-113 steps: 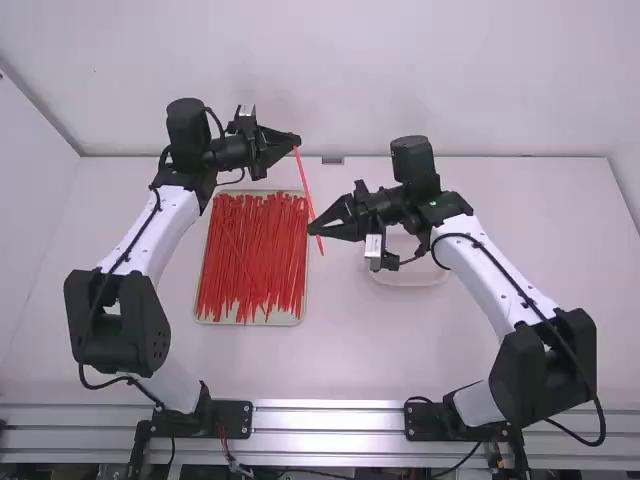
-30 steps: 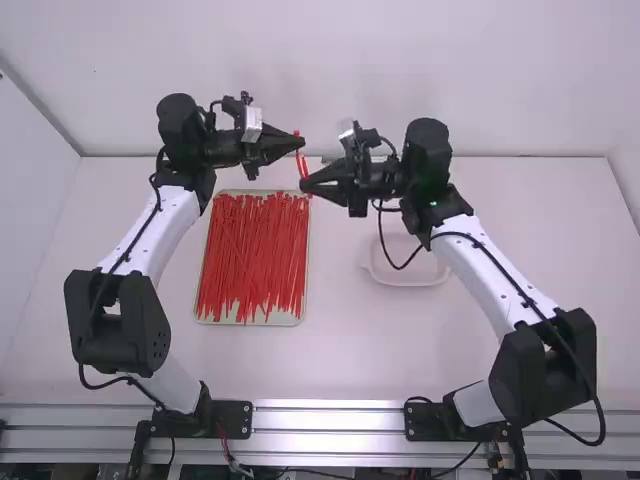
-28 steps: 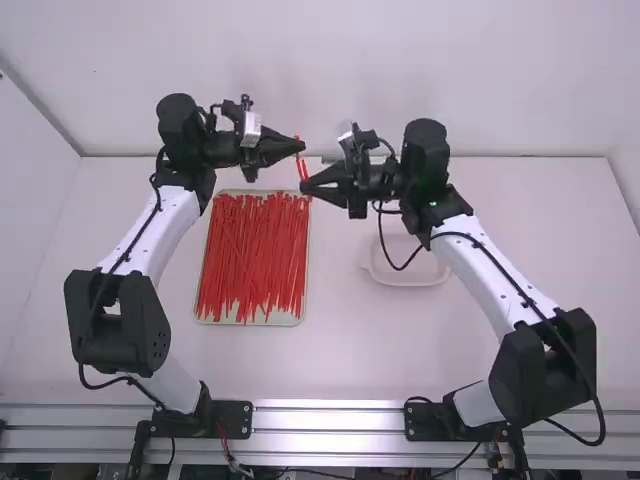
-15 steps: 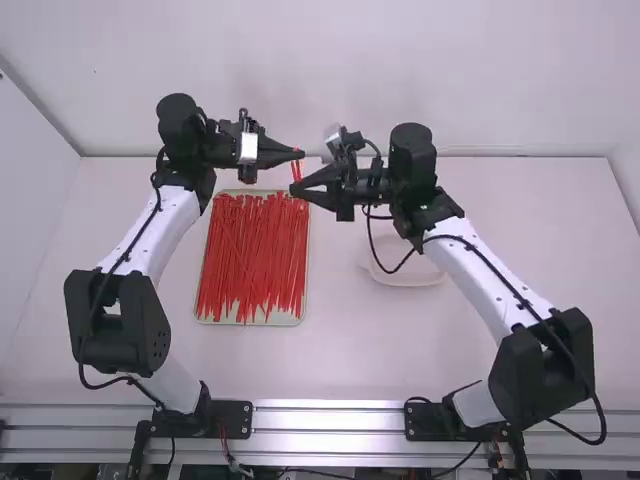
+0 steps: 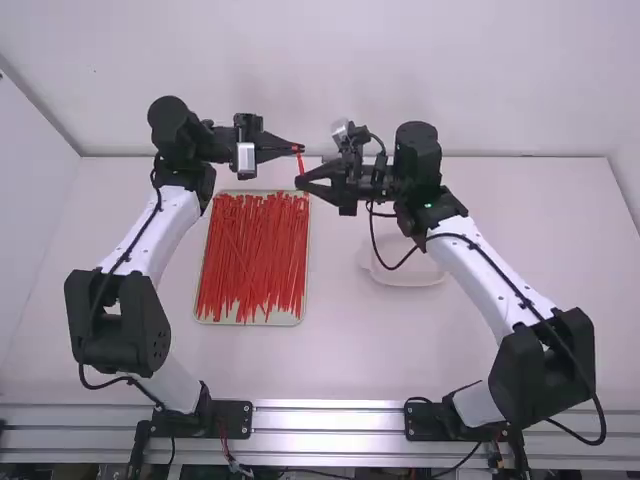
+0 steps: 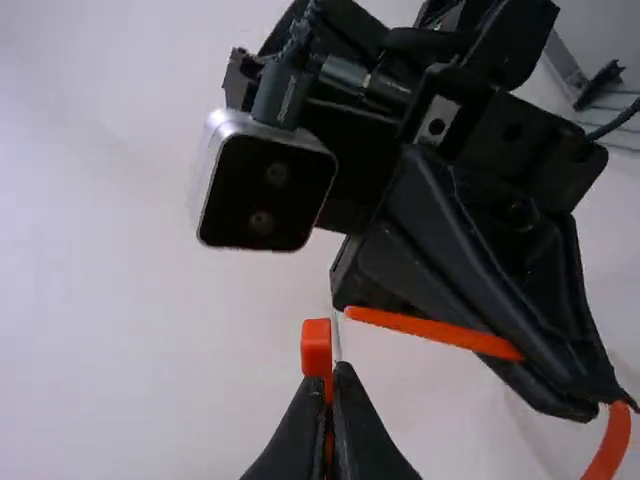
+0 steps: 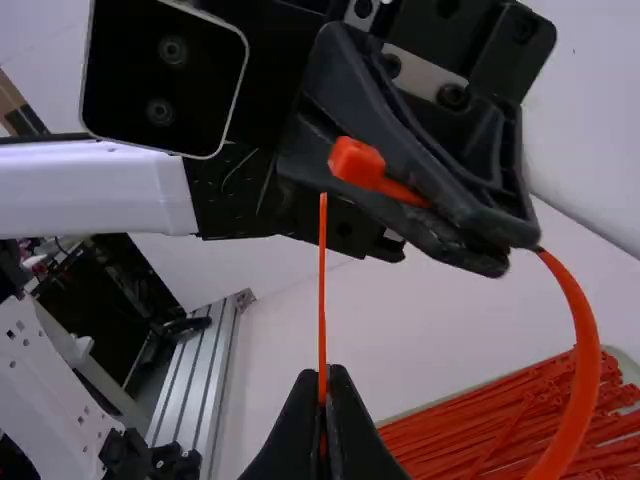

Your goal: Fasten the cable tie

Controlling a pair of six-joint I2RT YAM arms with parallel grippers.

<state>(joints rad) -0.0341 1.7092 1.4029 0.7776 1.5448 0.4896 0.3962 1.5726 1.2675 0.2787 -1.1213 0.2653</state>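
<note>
"White desk (image 5: 560,230), a tray (image 5: 250,323) of spare ties (image 5: 255,255)... where's the cable tie (image 6: 430,331) itself?"

"Up above the tray's far end. The left gripper (image 6: 328,400) has its fingers pinched on the head (image 6: 316,345), the right gripper (image 7: 322,388) on the tail (image 7: 322,280). Threading, I'd say: the tip must find the slot."

The left arm (image 5: 165,215) and right arm (image 5: 478,272) share smooth white links joined by bulky black cylindrical joints, the largest black housings sitting nearest the mounting rail (image 5: 320,412). Farthest from the rail, the left gripper (image 5: 297,148) and right gripper (image 5: 300,182) are black and wedge-shaped, their fingers (image 6: 295,445) tapering to thin matte tips. A silver-cased camera box (image 6: 262,190) with two round lenses rides each wrist; a grey cable (image 6: 283,85) plugs into the right arm's box. Recessed screws (image 6: 519,211) stud the gripper body.
</note>
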